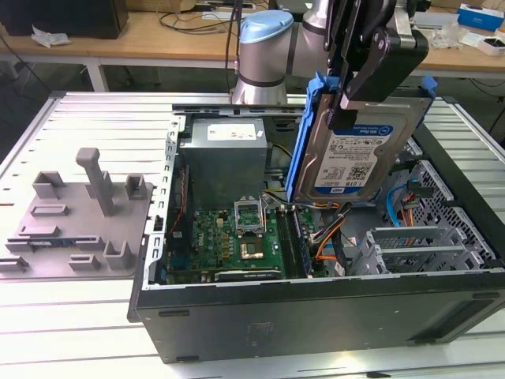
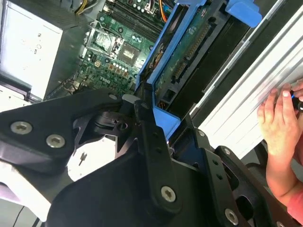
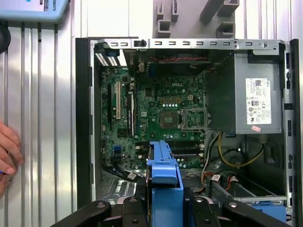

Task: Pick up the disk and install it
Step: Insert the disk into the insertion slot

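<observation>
Exterior view puts the gripper [image 1: 357, 83] nearest to us, closed on the disk [image 1: 355, 158]: its jaws clamp the drive, in its bright blue carrier, across the flat faces at the upper end. The drive hangs on edge, label side toward the camera, above the open computer case [image 1: 316, 316]. We judge the disk dense and rigid for its size, with smooth metal faces that could slip, so a firm hold is sensible. The carrier's plastic rails may flex a little under a hard squeeze. In the second wrist view its bare circuit board [image 2: 189, 52] faces out on the underside, and we would keep that side and its connector edge away from knocks. The white-and-blue label carries barcodes and fine print, which we leave unread. Below the drive lie the motherboard [image 1: 237, 237] and, toward the exterior view's right, the metal drive cage [image 1: 426, 245]. Deeper in the case sits the power supply [image 3: 258, 104] with a white sticker of its own, also left unread. Beyond the case, a grey fixture [image 1: 79, 213] rests on the ribbed table [image 1: 79, 332], and a person's hand [image 3: 7, 151] lies on that table beside the case.
</observation>
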`<state>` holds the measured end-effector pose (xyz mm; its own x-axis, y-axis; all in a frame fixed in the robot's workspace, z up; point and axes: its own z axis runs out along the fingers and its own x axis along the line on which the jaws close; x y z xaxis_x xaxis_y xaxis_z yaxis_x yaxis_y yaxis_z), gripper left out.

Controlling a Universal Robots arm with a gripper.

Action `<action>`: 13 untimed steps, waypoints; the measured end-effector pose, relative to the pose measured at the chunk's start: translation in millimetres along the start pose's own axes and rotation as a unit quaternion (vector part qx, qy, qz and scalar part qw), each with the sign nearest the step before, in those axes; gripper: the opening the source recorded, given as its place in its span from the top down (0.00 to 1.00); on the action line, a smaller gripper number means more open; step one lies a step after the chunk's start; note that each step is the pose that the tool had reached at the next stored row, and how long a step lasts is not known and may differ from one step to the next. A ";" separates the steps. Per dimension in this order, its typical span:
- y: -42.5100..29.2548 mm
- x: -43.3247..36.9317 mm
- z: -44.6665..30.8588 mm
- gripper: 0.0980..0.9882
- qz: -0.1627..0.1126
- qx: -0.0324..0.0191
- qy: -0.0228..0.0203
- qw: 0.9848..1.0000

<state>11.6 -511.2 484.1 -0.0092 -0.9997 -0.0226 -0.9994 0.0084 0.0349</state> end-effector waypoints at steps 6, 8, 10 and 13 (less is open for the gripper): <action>-0.1 1.7 0.1 0.70 0.000 0.000 0.000 1.000; -1.2 10.9 0.2 0.70 0.000 0.000 0.000 1.000; -6.3 17.6 0.4 0.70 0.000 0.000 0.000 1.000; -21.6 21.4 0.6 0.70 -0.004 0.000 0.000 1.000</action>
<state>33.0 -532.7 482.3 -0.0012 -0.9997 -0.0226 -0.9994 0.0004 0.0349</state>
